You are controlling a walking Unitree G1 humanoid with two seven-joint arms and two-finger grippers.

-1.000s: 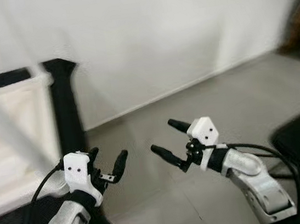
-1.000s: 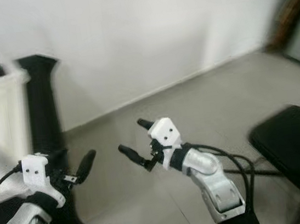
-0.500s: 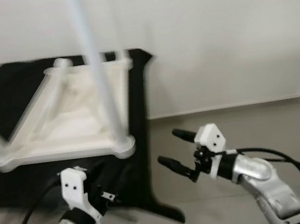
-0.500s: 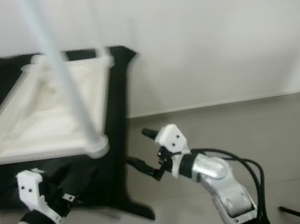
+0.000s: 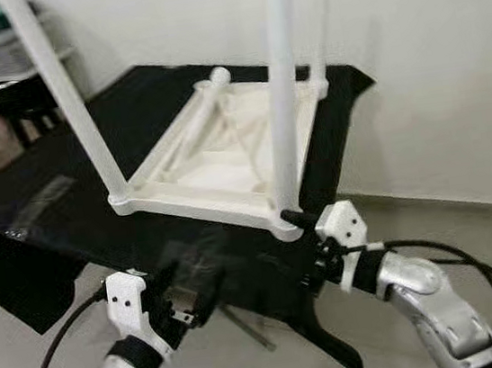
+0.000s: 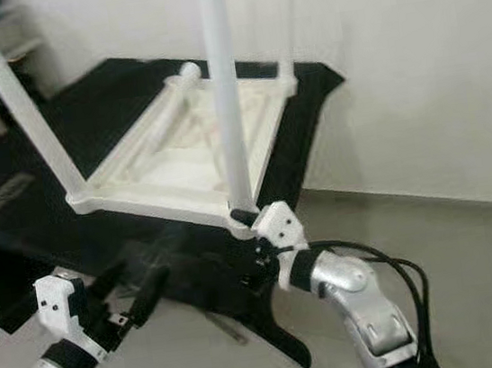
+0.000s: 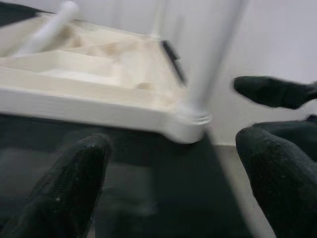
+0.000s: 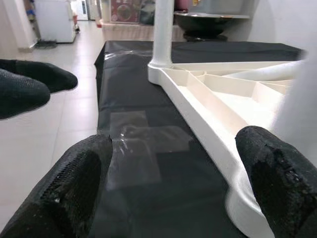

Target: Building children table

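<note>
White upturned table [image 5: 224, 155] just beyond right pincer [image 5: 302, 251], apart.

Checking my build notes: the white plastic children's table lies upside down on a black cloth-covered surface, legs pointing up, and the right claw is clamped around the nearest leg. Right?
Not quite. The white plastic children's table does lie upside down on the black cloth-covered surface, legs up, but the right claw is open beside the nearest leg, holding nothing. The right wrist view shows this.
</note>
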